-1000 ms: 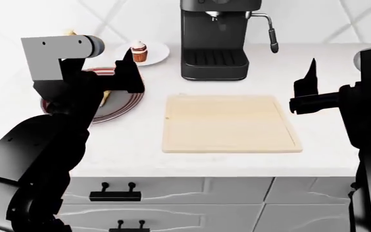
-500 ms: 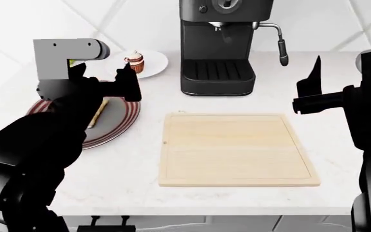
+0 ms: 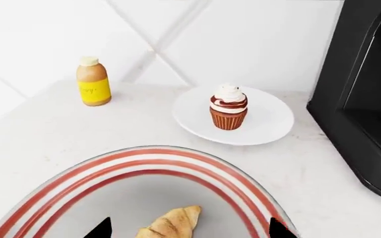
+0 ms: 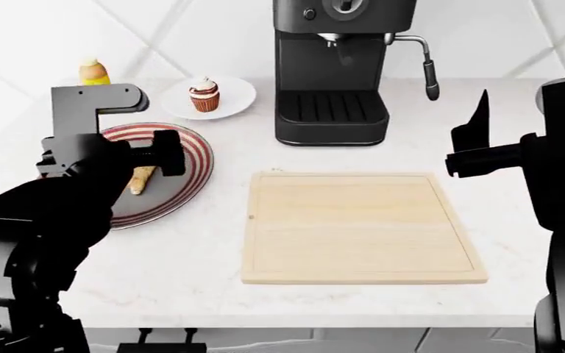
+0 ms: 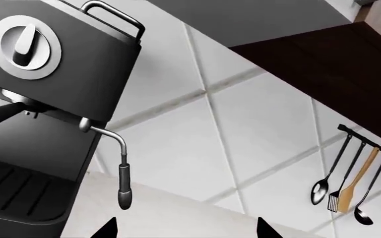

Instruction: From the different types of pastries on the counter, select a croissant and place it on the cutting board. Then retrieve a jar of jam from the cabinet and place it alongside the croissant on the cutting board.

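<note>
The white counter (image 4: 214, 250) carries everything, and the black espresso machine (image 4: 334, 70) stands at its far side, its top cut off by the head view's edge. Nearer lies the pale cutting board (image 4: 361, 228), with nothing on it. To the left sits the round grey plate with red stripes (image 4: 189, 158), which holds the croissant (image 4: 142, 179); the left arm covers much of the plate and part of the pastry in the head view, and the left wrist view shows only the croissant's far end at its edge. Beyond that plate, a small white plate (image 4: 232, 99) holds the cupcake (image 4: 204, 94), upright in its middle. At the far left corner stands a yellow bottle (image 4: 93, 72) with a tan cap. The left gripper (image 3: 188, 229) hovers over the croissant with its fingers spread to either side, holding nothing. The right gripper (image 5: 185, 227) hangs to the right of the board, above the counter, fingertips apart and empty. Utensils (image 5: 350, 173) hang on a wall rail, too small to identify fully.
</note>
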You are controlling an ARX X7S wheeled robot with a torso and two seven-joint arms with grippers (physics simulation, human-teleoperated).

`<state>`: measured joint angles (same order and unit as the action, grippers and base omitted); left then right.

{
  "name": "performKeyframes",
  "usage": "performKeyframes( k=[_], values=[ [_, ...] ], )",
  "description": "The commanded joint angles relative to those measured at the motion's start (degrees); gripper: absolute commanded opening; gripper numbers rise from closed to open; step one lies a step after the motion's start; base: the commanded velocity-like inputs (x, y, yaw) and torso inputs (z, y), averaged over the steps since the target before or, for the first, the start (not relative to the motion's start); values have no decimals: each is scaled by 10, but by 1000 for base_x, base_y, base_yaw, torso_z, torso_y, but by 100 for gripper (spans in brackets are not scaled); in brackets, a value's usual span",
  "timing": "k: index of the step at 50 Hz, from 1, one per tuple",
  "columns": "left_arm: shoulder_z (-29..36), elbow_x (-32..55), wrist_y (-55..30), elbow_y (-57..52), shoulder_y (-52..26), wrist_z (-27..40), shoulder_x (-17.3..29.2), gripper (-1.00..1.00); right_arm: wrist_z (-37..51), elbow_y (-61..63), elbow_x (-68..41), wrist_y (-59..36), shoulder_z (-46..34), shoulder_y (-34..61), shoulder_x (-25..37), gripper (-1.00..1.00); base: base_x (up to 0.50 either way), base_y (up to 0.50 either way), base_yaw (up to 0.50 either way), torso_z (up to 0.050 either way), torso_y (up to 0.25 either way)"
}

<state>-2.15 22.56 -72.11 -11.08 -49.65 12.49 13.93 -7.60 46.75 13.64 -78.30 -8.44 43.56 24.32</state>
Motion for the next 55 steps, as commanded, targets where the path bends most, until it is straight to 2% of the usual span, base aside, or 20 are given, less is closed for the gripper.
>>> performKeyframes(
  k=[1, 28, 35, 55],
  values=[
    [-5, -1, 0, 9, 18, 4, 9, 100, 1, -1, 3, -1, -4, 0, 3, 100, 0, 0, 0, 0, 0],
    [13, -9, 15, 42, 29, 12, 10, 100, -1, -3, 4, 6, 8, -14, 3, 100, 0, 0, 0, 0, 0],
    [18, -20, 40, 98, 13, 16, 4, 100, 1, -9, 4, 13, 12, -20, 2, 100, 0, 0, 0, 0, 0],
    [18, -19, 50, 123, 15, 18, 2, 100, -4, -2, 5, 8, 21, -27, 7, 100, 0, 0, 0, 0, 0]
  ],
)
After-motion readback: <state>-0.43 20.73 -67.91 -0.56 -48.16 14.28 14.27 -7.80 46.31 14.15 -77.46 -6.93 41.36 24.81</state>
